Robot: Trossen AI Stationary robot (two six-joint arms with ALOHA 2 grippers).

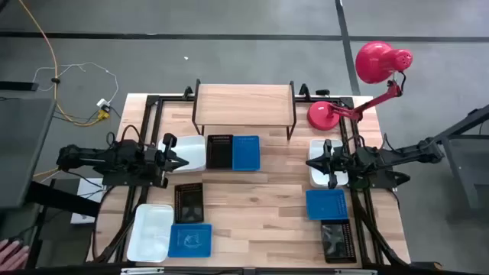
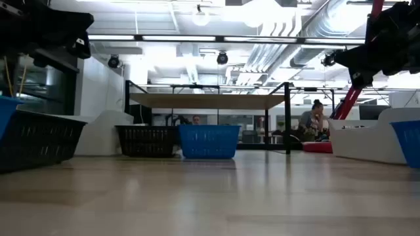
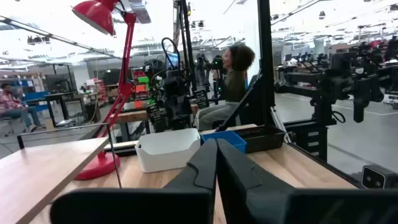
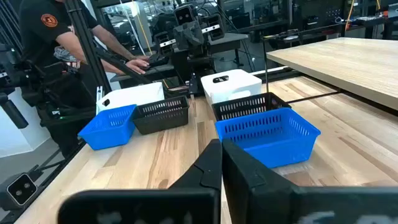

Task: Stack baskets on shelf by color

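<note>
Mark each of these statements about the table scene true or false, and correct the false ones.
1. The low shelf with the light wood top has baskets stacked on it. False: its top is bare.
2. A black slotted plastic basket sits directly beside a bright blue plastic basket in front of the shelf. True.
3. The left end effector is over a white rounded plastic basket. True.
4. The right end effector holds a blue basket. False: its fingers are shut on nothing, over another white basket.
5. A red desk lamp stands at the far right corner of the table. True.
</note>
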